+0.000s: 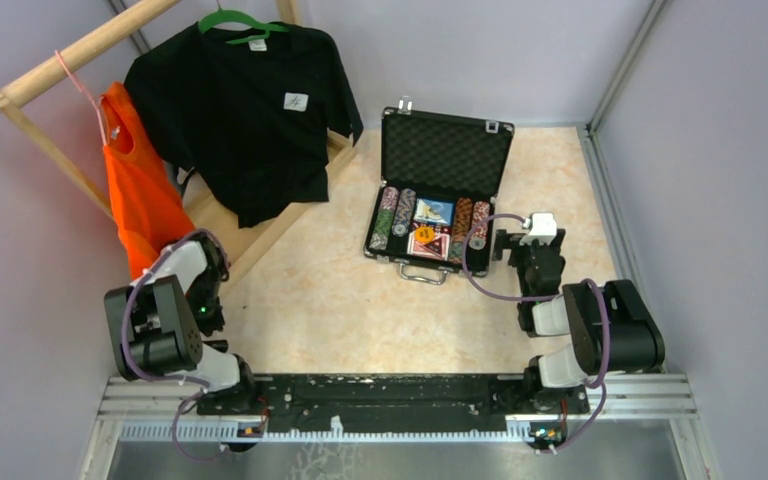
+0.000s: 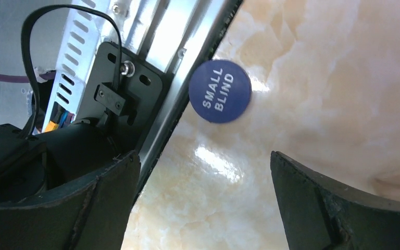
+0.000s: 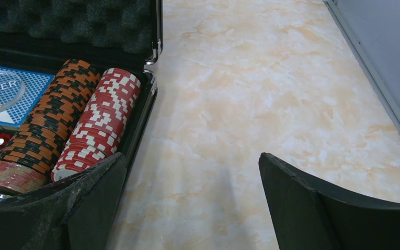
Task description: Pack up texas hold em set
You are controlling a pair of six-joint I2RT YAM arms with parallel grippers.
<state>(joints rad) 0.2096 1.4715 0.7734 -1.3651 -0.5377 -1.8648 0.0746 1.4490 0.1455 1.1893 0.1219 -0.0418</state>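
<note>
Left gripper (image 2: 202, 174): jaws apart near the SMALL BLIND token (image 2: 220, 91), likely your next pickup | right gripper (image 3: 191, 174): apart, empty, beside open case (image 1: 446, 150).

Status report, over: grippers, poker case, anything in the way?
Left gripper open, empty, near Small Blind token on table. Right gripper open beside open case. Nothing seen blocking.

- Counter (image 3: 291, 78): beige marbled surface, smooth and glossy, catching glare.
- Case (image 3: 153, 99): black shell with bright metal edge trim.
- Lid (image 3: 57, 21): lined with dark, matt egg-crate foam.
- Chips (image 3: 104, 120): plastic-looking, smooth, low sheen.
- Token (image 2: 220, 91): blue disc, smooth, satin, white printed lettering.
- Fingers (image 2: 109, 203): black, matt, rough at the edges.
- Rack (image 1: 90, 45): bare pale wood.
- T-shirt (image 1: 240, 130): black matt cloth.
- Rail (image 2: 151, 26): silver metal.
</note>
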